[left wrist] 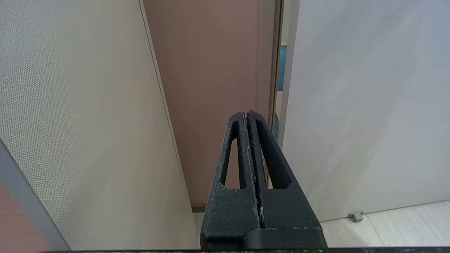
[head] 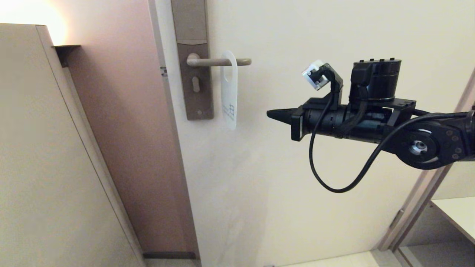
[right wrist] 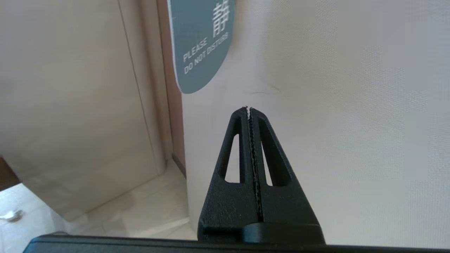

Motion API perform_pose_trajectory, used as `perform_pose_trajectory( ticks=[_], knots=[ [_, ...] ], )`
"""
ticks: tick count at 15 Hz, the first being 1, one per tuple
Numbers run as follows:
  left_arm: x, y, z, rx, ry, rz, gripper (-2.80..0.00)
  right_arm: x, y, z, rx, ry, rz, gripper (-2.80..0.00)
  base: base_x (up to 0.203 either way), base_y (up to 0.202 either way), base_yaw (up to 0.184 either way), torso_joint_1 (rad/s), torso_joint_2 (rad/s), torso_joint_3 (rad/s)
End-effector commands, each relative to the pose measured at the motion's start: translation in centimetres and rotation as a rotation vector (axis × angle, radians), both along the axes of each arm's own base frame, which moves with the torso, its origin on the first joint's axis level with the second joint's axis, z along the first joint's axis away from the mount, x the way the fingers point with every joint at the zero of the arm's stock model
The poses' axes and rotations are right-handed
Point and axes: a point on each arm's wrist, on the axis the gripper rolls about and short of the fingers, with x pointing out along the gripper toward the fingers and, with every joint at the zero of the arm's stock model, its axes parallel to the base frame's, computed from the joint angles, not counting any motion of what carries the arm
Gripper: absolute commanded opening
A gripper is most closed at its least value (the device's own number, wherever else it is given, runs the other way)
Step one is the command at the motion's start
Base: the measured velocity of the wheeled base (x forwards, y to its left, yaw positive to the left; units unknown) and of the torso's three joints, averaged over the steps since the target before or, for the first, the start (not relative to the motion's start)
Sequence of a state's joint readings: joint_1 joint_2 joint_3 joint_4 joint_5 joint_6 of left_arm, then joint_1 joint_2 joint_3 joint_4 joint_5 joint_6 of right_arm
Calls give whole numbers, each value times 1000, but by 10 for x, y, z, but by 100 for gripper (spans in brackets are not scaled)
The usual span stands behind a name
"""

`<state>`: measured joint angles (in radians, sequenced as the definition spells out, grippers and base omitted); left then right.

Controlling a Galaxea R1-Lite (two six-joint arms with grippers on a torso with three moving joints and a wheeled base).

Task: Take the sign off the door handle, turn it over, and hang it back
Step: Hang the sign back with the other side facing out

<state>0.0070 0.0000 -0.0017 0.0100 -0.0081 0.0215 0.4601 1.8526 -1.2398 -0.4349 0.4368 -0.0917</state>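
Observation:
The sign hangs by its oval hole on the door handle, a straight beige lever on a tall brown backplate with a keyhole. In the head view its white side shows, at a slant. In the right wrist view its blue lower end reads "PLEASE DO NOT DISTURB". My right gripper is shut and empty, level with the sign's lower end and a short way to its right; it also shows in the right wrist view. My left gripper is shut and empty, low down, out of the head view.
The cream door fills the middle. A brownish wall strip and a beige panel stand to the left. A door stop sits on the tiled floor. A white shelf is at the lower right.

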Motion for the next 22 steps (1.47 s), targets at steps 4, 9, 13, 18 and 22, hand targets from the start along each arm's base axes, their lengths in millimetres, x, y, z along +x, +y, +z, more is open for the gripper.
perform_pose_trajectory(
  ticks=[4,9,13,18,22],
  knots=[
    [0,0,0,0,2,1,-280,4,21,-9,-6,8,45,-280,0,0,0,0,0,0],
    [0,0,0,0,2,1,-280,17,54,-4,5,-45,-15,-280,0,0,0,0,0,0],
    [0,0,0,0,1,1,-280,23,88,-2,22,-90,-77,-280,0,0,0,0,0,0],
    [0,0,0,0,1,1,-280,17,117,0,67,-120,-125,-280,0,0,0,0,0,0],
    [0,0,0,0,2,1,-280,10,127,1,77,-132,-115,-280,0,0,0,0,0,0]
  ],
)
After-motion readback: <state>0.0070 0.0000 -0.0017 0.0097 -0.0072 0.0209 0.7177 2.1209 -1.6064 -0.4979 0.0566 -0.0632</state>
